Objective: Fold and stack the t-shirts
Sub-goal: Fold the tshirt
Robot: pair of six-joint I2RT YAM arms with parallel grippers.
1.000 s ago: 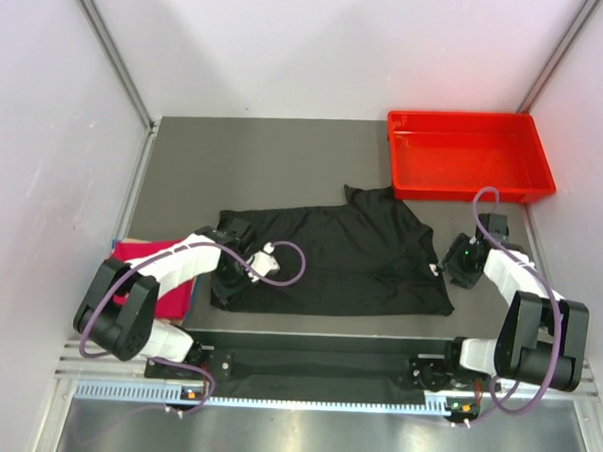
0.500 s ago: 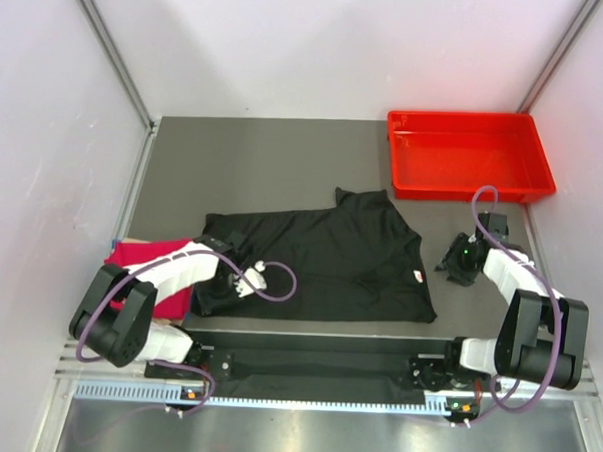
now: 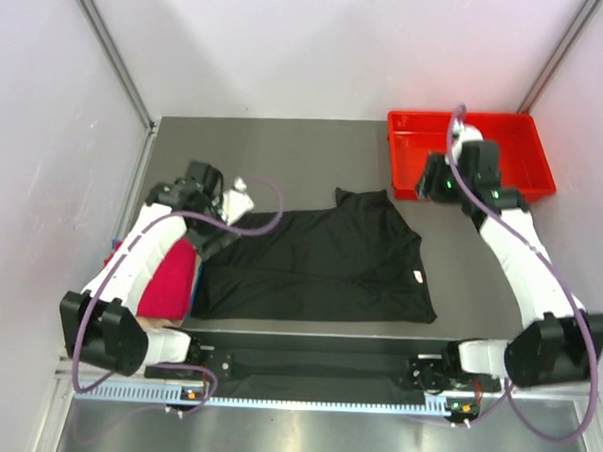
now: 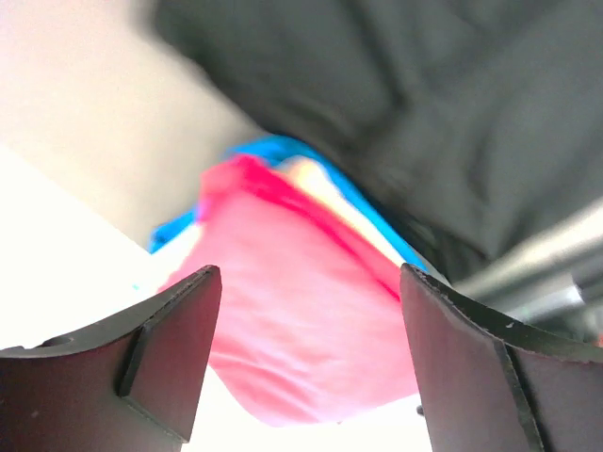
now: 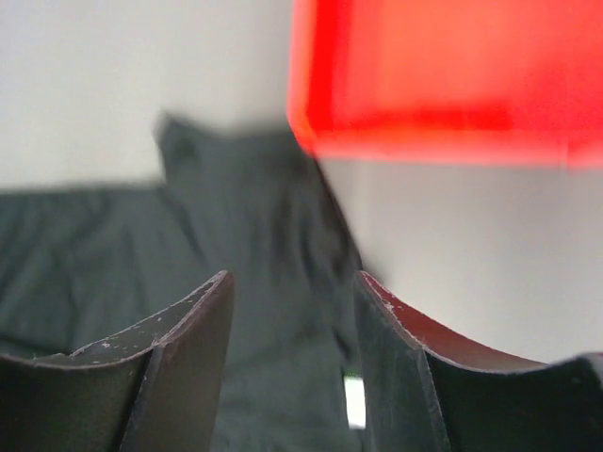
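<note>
Black t-shirt spread flat, counter centre-front; crimson t-shirt at left edge. Left claw and right claw both apart, empty, aloft. Step, likely: starting fold. Next: drop, pinch shirt's rear corners.

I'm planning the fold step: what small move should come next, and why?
Probably lower the left gripper onto the left edge of the black t-shirt and pinch it to begin a fold. The shirt lies spread flat, both grippers are open and empty, and the right gripper is off by the red tray.
</note>
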